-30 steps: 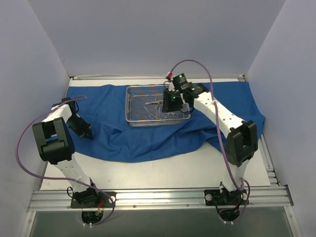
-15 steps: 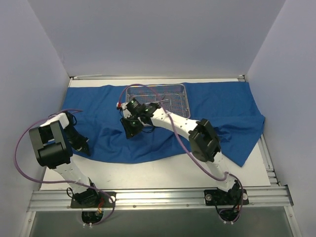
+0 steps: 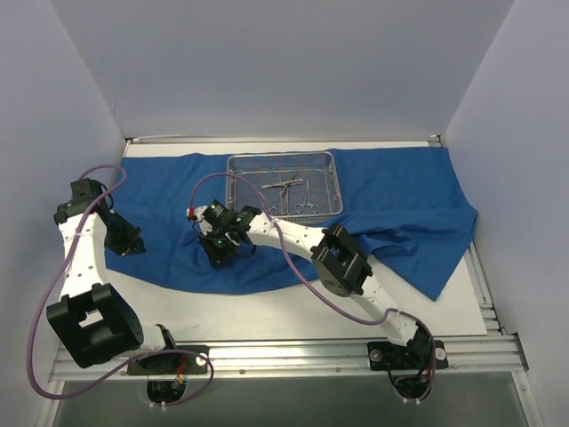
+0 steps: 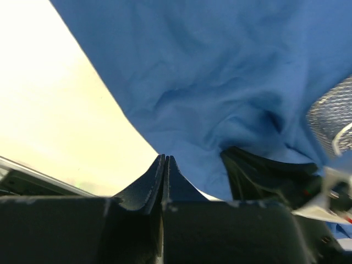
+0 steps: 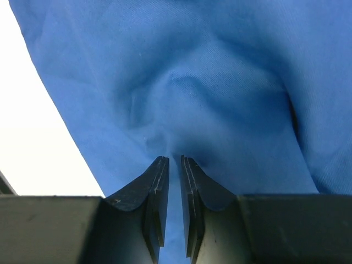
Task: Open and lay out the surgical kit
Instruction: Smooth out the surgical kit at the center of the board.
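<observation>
The royal-blue cloth wrap (image 3: 391, 200) lies spread over the table. The silver wire-mesh tray (image 3: 238, 189) sits on it at the back centre, with several thin steel instruments (image 3: 289, 189) inside. My right arm reaches far left; its gripper (image 3: 219, 252) is down on the cloth's front-left part. In the right wrist view its jaws (image 5: 175, 159) stand almost together, with blue cloth (image 5: 220, 66) bunched at the tips. My left gripper (image 3: 127, 242) is at the cloth's left edge. Its fingers (image 4: 165, 158) are pressed shut, tips right at the cloth's edge (image 4: 181, 82); a pinch cannot be made out.
Bare white table (image 3: 267, 311) lies in front of the cloth and also shows in the left wrist view (image 4: 49, 99). Grey walls close in the left, back and right. An aluminium rail (image 3: 284, 356) runs along the near edge. A purple cable loops over each arm.
My right gripper has left the tray and swung left and nearer, onto the front-left cloth. My left arm has folded back leftward, its gripper shifting slightly left.
</observation>
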Tool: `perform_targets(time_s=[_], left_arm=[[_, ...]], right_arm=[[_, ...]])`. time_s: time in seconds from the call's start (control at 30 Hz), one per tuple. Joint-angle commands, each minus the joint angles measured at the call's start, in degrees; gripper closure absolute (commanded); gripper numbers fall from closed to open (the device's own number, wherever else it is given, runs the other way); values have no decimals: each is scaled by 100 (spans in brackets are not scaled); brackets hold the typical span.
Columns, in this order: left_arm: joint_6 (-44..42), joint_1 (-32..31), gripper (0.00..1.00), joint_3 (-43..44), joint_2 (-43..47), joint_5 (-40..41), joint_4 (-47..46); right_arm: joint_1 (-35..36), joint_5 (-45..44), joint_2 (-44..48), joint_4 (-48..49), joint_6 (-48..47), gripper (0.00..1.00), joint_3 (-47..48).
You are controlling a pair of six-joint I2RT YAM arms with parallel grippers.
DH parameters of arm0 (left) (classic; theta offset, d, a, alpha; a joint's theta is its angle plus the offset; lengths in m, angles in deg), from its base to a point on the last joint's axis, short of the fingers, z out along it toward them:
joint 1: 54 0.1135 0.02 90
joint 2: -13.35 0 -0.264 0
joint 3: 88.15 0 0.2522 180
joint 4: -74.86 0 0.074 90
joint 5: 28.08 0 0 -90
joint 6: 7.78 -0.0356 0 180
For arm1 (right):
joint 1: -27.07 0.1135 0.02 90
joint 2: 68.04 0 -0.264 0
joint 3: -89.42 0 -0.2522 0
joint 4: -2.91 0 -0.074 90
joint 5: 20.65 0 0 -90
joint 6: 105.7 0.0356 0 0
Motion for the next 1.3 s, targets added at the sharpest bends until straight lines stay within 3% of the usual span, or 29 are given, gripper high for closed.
perform_targets(time_s=[0.0,0.4,0.7,0.83,1.1,1.27], left_arm=[[-224,-3,98,408,78,-36,243],[-207,6,98,645,-71,-221,-204],[-84,6,98,637,-238,-256,-495],[-127,6,98,680,-282,-230,-495],[-329,15,98,1199,-546,-344,-223],[-330,15,98,1410,-546,-396,-152]], right_arm=[[172,-131,-136,31,80,85,-103],[1025,106,935,6,-8,88,-2757],[1139,493,1902,-434,-96,87,-3550],[1122,309,1922,-653,-140,80,-2937],[806,675,1377,-997,-96,75,-319],[700,1274,885,-855,-342,78,132]])
